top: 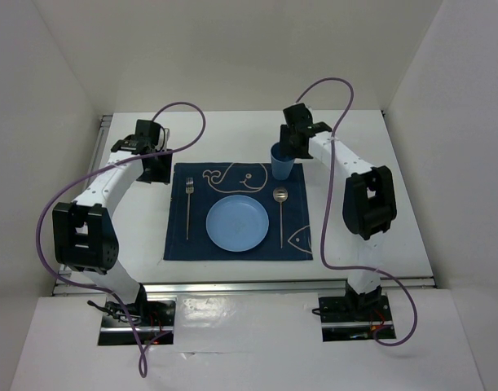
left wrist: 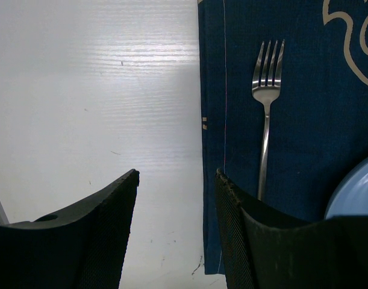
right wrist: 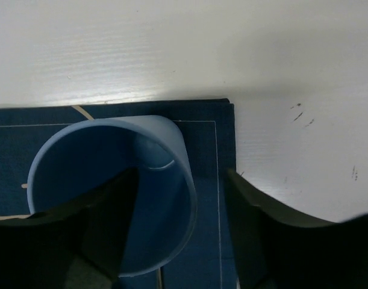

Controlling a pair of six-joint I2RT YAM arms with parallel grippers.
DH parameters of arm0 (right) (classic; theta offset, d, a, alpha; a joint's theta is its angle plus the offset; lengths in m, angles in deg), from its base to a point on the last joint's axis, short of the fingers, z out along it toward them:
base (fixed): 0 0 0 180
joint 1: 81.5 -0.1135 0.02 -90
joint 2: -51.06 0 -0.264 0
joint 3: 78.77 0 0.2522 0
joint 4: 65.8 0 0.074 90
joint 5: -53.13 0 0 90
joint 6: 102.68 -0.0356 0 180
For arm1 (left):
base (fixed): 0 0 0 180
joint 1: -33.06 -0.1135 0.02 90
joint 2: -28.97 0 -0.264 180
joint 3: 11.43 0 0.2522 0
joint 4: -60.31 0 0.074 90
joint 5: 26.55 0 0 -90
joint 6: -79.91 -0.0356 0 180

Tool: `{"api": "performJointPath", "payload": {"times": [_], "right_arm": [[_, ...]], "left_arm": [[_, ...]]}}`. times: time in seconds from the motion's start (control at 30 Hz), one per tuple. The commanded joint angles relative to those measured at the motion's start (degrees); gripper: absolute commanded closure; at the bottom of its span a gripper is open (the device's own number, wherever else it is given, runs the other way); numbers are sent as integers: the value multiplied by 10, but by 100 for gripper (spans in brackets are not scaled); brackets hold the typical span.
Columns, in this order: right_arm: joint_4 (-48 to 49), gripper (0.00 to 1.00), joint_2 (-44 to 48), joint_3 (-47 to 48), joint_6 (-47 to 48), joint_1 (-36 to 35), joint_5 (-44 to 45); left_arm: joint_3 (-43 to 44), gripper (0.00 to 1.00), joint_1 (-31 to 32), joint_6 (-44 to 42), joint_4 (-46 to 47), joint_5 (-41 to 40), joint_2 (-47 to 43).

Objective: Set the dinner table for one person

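White matte dinner table (top: 232, 138) spreads under both pincers; right gripper (right wrist: 180, 174) gapes, blue cup (right wrist: 99, 156) rim between its fingers, unclamped; left gripper (left wrist: 177, 174) open, empty, fork (left wrist: 266, 90) just ahead-right on navy placemat (left wrist: 310, 120).

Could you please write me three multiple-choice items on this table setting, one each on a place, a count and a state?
1. Where does the fork lie?
A) left of the plate
B) right of the plate
C) on the plate

2. How many pieces of cutlery lie on the placemat?
A) one
B) two
C) four

3. How does the cup stand?
A) upside down
B) on its side
C) upright

Answers:
1 A, the top view shows it beside the plate's left edge.
2 B, one fork and one spoon.
3 C, its open mouth faces up.
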Motion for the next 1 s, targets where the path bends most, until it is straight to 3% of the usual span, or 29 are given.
{"api": "performJointPath", "payload": {"times": [0.0,0.3,0.43,0.57,0.63,0.83,0.97], "right_arm": [[4,29,29,11,3,-4,-1],[-33,0,123,61,14,16,35],[-108,0,210,-25,-36,72,29],[-110,0,323,-201,-42,229,-122],[-110,0,361,-281,-42,274,-155],[-79,0,463,-389,-70,293,-177],[-73,0,492,-394,-58,293,-221]], "left_arm": [[3,39,-2,-6,2,8,-2],[3,39,-2,-12,2,-15,-13],[-13,39,-8,-28,15,-41,-25],[-40,35,-13,-34,27,-29,-30],[-47,34,-13,-40,33,-35,-30],[-34,28,-48,-40,14,-79,-36],[-34,28,-108,-40,-6,-80,-47]]}}
